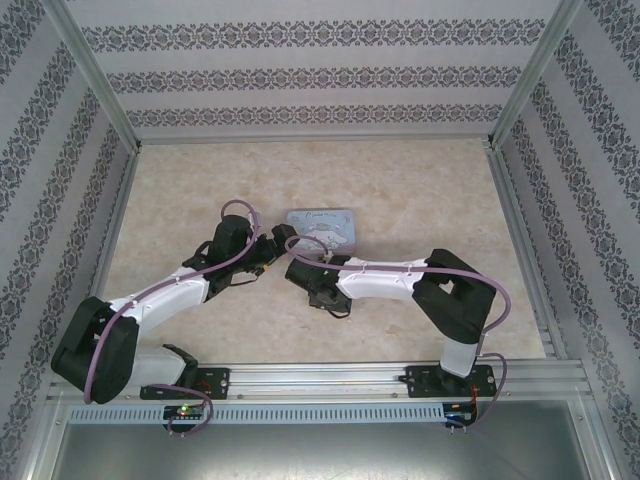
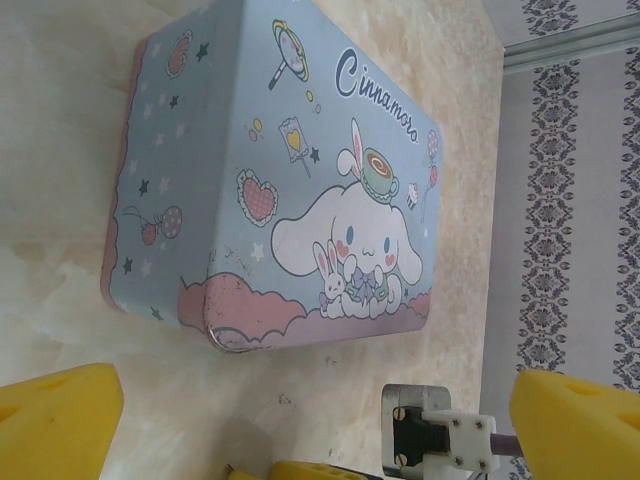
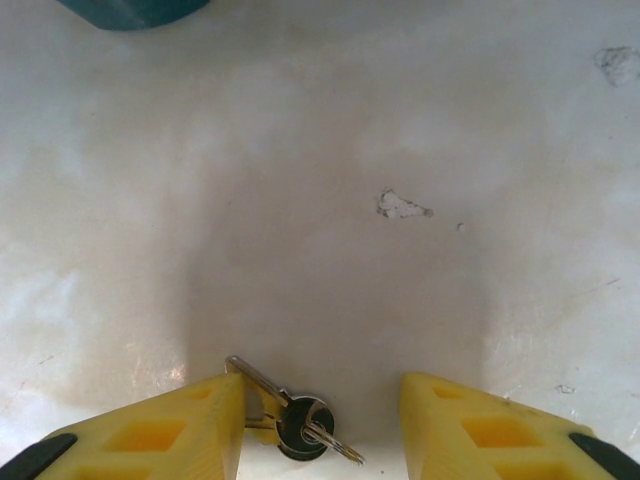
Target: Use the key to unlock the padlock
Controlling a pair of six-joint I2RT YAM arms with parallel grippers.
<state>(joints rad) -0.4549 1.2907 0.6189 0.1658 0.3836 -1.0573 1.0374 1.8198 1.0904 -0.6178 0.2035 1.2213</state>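
Yellow foam pads [image 3: 150, 435] of the right jaws sat at the bottom of the right wrist view, one to each side, with the key [image 3: 290, 415] lying on the table [image 3: 350, 150] between them. Its thin pale blade pointed up and to the left and touched the inner edge of the left-hand pad. Its dark round head, with a small wire ring [image 3: 335, 447] through it, lay nearer the middle of the gap. Bare table showed between that ring and the other pad [image 3: 480, 425], so the right jaws stood apart around the key and were not clamped on it. A small pale scuff [image 3: 400, 205] marked the table further out, and a teal-blue edge [image 3: 130, 10] cut into the top left corner.

From the left wrist, two more yellow pads [image 2: 55, 420] stood far apart at the lower corners: the left jaws were released and held nothing. Beyond them lay the pale blue cartoon tin [image 2: 280, 170], flat on the marbled table [image 2: 60, 260], its rounded near corner turned toward the pads.

Seen from above, the left arm [image 1: 170, 290] and the right arm [image 1: 390, 280] reached inward and met near the middle of the table [image 1: 420, 190], their ends close together just in front of the tin [image 1: 322, 228].
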